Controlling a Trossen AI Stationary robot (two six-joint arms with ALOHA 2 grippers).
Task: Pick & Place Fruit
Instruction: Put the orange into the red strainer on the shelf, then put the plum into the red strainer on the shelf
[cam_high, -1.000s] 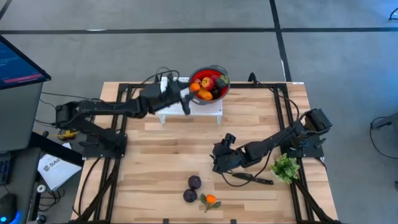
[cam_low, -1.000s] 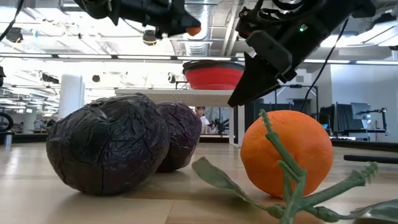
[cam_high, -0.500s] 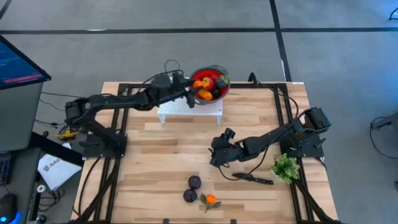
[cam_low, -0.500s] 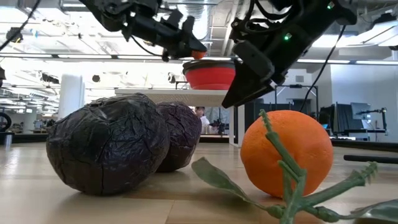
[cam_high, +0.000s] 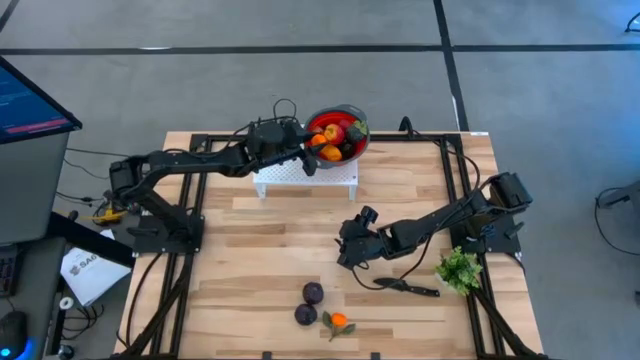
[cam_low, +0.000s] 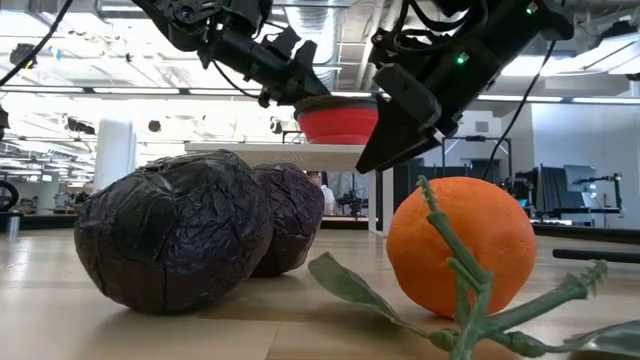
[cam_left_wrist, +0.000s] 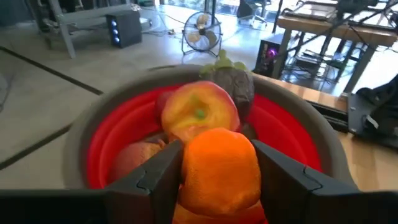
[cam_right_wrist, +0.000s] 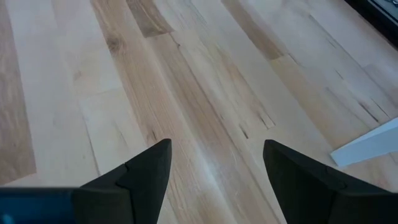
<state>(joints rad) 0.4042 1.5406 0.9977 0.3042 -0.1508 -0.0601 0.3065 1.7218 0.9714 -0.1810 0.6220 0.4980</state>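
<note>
Since a second ago, your left gripper (cam_left_wrist: 217, 180) has lowered the small orange fruit (cam_left_wrist: 219, 169) to the red bowl's (cam_high: 340, 113) nine o'clock rim; its fingers clasp it. Your right gripper (cam_high: 347, 247), jaws spread and empty, waits at one o'clock of the purple fruit (cam_high: 313, 293).

I see a wooden table (cam_high: 260, 250) carrying a white stand (cam_high: 300, 178), two purple fruits (cam_high: 313, 293), a leafy orange (cam_high: 339, 321), a black knife (cam_high: 405, 287) and a green bunch (cam_high: 459, 269).
</note>
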